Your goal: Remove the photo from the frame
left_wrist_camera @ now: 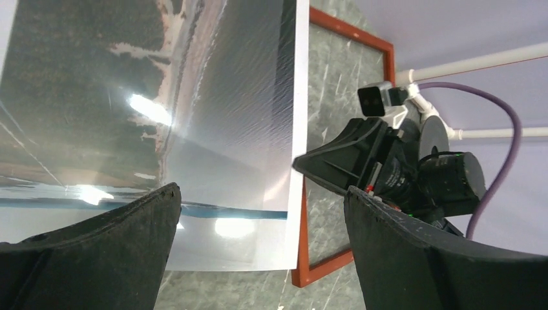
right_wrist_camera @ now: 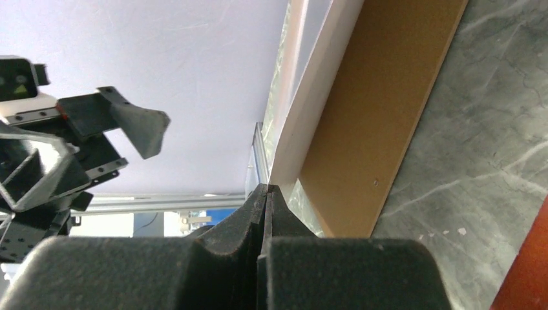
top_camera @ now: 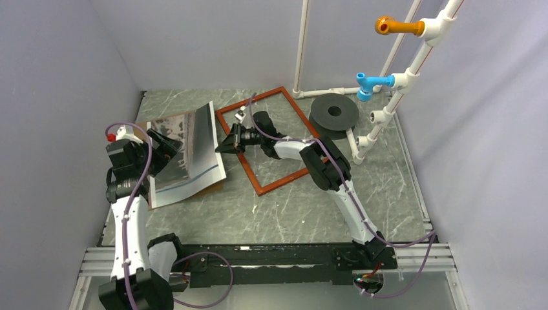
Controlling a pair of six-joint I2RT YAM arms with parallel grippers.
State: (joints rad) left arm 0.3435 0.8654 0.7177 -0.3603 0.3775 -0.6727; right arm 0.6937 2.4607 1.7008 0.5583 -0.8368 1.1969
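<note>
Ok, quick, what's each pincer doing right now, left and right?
Left pincer: open, holding nothing, over the photo.
Right pincer: closed, pinching the photo's pale edge.

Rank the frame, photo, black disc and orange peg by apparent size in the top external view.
1. frame, judged by its outline
2. photo, close behind; one edge looks lifted toward the camera, so this gap is unsure
3. black disc
4. orange peg, about as long as the disc is wide, but far thinner
</note>
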